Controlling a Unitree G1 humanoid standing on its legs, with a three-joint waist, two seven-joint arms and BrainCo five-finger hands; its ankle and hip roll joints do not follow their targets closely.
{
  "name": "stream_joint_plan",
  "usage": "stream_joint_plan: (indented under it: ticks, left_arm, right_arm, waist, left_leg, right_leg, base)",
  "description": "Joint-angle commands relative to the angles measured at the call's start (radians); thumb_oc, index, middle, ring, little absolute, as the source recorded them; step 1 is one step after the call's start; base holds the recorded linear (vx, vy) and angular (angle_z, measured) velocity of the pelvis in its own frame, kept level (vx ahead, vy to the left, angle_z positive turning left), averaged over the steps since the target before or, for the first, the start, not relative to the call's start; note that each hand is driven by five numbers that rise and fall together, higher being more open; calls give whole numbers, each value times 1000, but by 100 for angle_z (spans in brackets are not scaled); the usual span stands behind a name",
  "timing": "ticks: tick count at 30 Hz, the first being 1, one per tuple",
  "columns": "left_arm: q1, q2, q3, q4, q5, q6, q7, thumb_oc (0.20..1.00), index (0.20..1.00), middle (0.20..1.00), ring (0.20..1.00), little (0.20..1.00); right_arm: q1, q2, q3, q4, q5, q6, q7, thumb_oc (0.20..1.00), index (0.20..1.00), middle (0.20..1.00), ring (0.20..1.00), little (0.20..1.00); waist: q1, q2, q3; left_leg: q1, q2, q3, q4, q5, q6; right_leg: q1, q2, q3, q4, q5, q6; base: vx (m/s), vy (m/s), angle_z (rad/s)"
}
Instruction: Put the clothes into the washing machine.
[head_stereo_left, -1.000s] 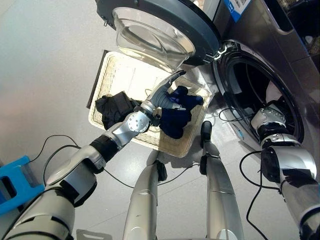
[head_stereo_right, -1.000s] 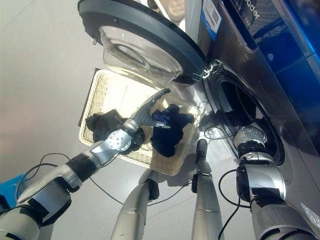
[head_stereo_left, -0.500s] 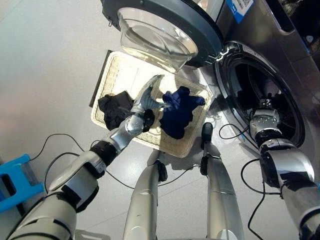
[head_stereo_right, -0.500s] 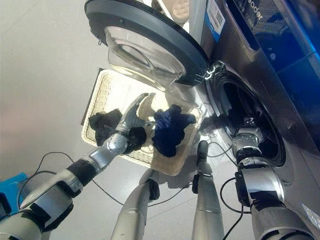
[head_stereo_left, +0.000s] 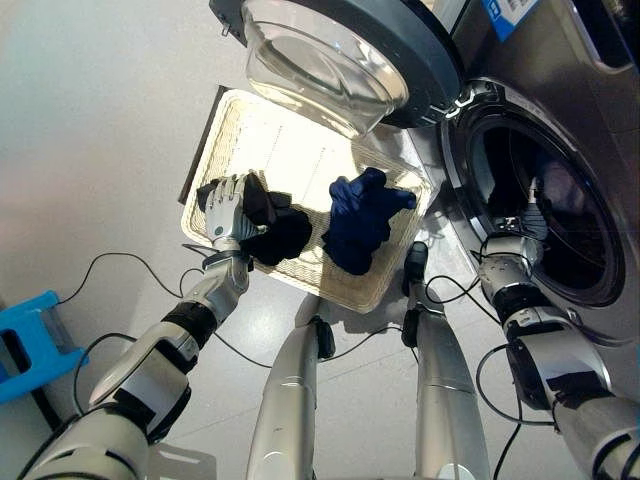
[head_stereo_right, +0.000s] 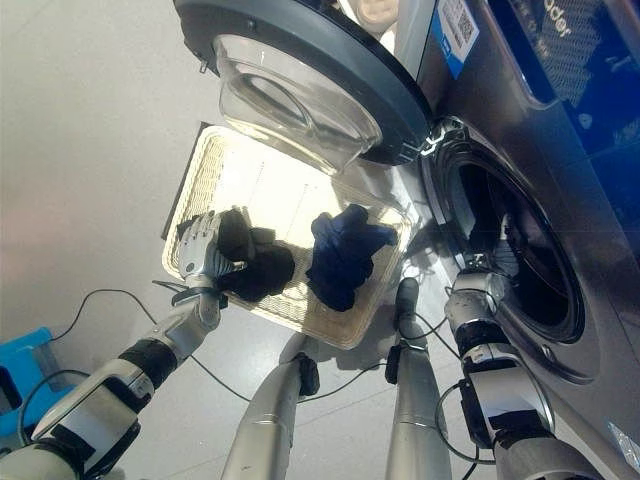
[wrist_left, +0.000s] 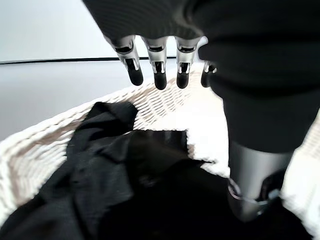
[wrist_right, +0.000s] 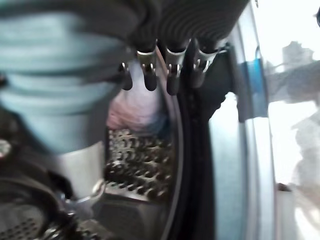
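Note:
A black garment (head_stereo_left: 268, 228) lies bunched at the left end of the white wicker basket (head_stereo_left: 285, 150) on the floor, and a navy garment (head_stereo_left: 360, 220) lies at its right end. My left hand (head_stereo_left: 224, 212) hovers over the black garment's left edge, fingers (wrist_left: 159, 75) straight, thumb beside the cloth, holding nothing. To the right, the washing machine's drum opening (head_stereo_left: 560, 210) stands with its round door (head_stereo_left: 340, 50) swung open. At the drum's lower front rim my right hand (head_stereo_left: 508, 250) is open and empty. A pale pink cloth (wrist_right: 140, 107) lies inside the drum.
The open door's glass bowl (head_stereo_right: 290, 100) overhangs the far end of the basket. A blue object (head_stereo_left: 25, 345) sits on the grey floor at the far left.
My left hand has swung left, away from the navy garment and over to the black one. My right hand has drawn back from inside the drum to its lower rim.

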Motion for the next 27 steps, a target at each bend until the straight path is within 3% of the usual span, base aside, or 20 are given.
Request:
stream_joint_plan:
  ticks: [1,6,15,21,23,25,27]
  left_arm:
    - [-44,34,-9,83,80,70,-35,1000,1000,1000,1000,1000]
    - [-86,23,-59,167,119,123,-158,1000,1000,1000,1000,1000]
    - [-167,-19,-150,317,106,187,-432,1000,1000,1000,1000,1000]
    - [-217,-46,-238,410,115,256,-683,1000,1000,1000,1000,1000]
    - [-220,-48,-244,414,122,266,-703,1000,1000,1000,1000,1000]
    - [-231,-60,-295,448,174,317,-850,1000,1000,1000,1000,1000]
    - [-235,-62,-314,455,205,333,-913,1000,1000,1000,1000,1000]
  right_arm:
    - [24,5,44,-91,-35,-32,40,1000,1000,1000,1000,1000]
    - [57,47,92,-151,-43,-36,75,1000,1000,1000,1000,1000]
    - [10,59,98,-79,40,-33,128,1000,1000,1000,1000,1000]
    - [-27,56,94,-36,109,-35,171,1000,1000,1000,1000,1000]
    - [-29,55,93,-34,115,-35,175,1000,1000,1000,1000,1000]
    - [-35,58,86,-28,150,-36,200,1000,1000,1000,1000,1000]
    - [-34,58,84,-24,162,-37,213,1000,1000,1000,1000,1000]
  waist:
    - [-29,4,-21]
    - [-55,-15,-21]
    - [-73,-46,-21]
    - [-82,-63,-21]
    - [-82,-64,-21]
    - [-87,-68,-21]
    - [-87,-69,-21]
  left_leg:
    - [-17,-26,62,125,-113,-81]
    - [-25,-14,78,118,-99,-90]
    - [-51,5,87,113,-82,-96]
    - [-74,15,87,104,-70,-96]
    - [-76,15,87,103,-69,-96]
    - [-86,16,85,95,-65,-96]
    - [-90,18,86,91,-63,-96]
  right_leg:
    - [15,11,-71,41,-28,90]
    - [8,24,-54,25,-18,90]
    - [-2,40,-50,4,-4,93]
    - [-16,48,-50,-9,9,99]
    - [-18,48,-49,-9,10,99]
    - [-28,52,-46,-16,17,103]
    - [-33,52,-46,-19,21,105]
  base:
    - [0,0,0]
    - [8,28,-1]
    - [-6,-10,-4]
    - [-11,-20,-3]
    - [0,0,0]
    - [0,0,0]
    - [0,0,0]
